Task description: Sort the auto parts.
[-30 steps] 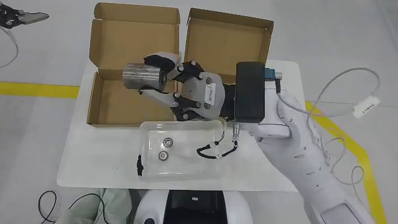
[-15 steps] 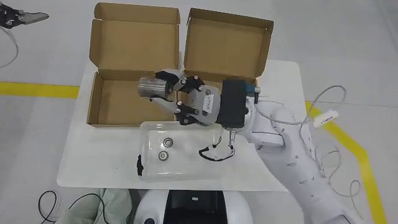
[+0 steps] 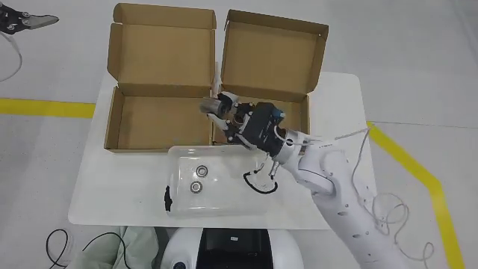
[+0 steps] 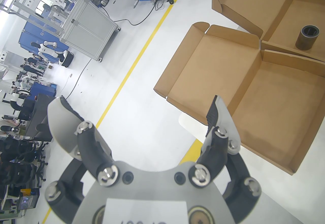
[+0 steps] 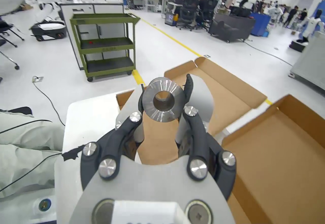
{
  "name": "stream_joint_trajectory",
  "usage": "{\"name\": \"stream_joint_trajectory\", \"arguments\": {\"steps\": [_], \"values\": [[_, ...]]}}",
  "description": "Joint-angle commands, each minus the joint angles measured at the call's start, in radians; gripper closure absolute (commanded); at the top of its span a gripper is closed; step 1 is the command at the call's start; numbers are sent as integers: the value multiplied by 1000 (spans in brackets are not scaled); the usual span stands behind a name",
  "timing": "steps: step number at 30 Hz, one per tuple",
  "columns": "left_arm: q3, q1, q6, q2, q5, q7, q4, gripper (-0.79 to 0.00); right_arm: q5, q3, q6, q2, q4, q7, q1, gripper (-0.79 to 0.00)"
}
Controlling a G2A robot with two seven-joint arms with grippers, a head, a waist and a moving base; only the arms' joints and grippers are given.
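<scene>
My right gripper [image 3: 222, 107] [image 5: 165, 88] is shut on a silver hollow cylinder [image 3: 211, 107] [image 5: 163, 102], held above the shared walls of two open cardboard boxes. The left box [image 3: 149, 123] shows a bare floor. My right arm covers part of the right box [image 3: 272, 52]. In the left wrist view a dark hollow cylinder [image 4: 306, 37] stands in the farther box [image 4: 299, 14]. My left gripper [image 3: 30, 21] [image 4: 137, 103] hangs open and holds nothing, over the floor beyond the table's left side.
A clear plastic tray [image 3: 179, 157] lies at the white table's [image 3: 119, 187] front edge. It holds two small ring bearings [image 3: 202, 170] [image 3: 196, 187]. Both box lids stand up along the far side.
My right arm has carried the silver cylinder rightward from over the left box to the boxes' shared walls, and lower. The left gripper has stayed put.
</scene>
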Motion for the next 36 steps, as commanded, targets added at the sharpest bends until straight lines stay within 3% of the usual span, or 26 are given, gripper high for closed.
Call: {"name": "stream_joint_trajectory", "arguments": {"steps": [1,10,17,36], "values": [[0,0,0,0,0,0,0,-785,-20,9,29,3,-1,35,-19,0],[0,0,0,0,0,0,0,-785,-119,51,139,19,-14,238,-84,0],[0,0,0,0,0,0,0,-785,-125,90,192,25,33,302,-101,0],[0,0,0,0,0,0,0,-785,-139,2,259,0,283,507,58,0]]}}
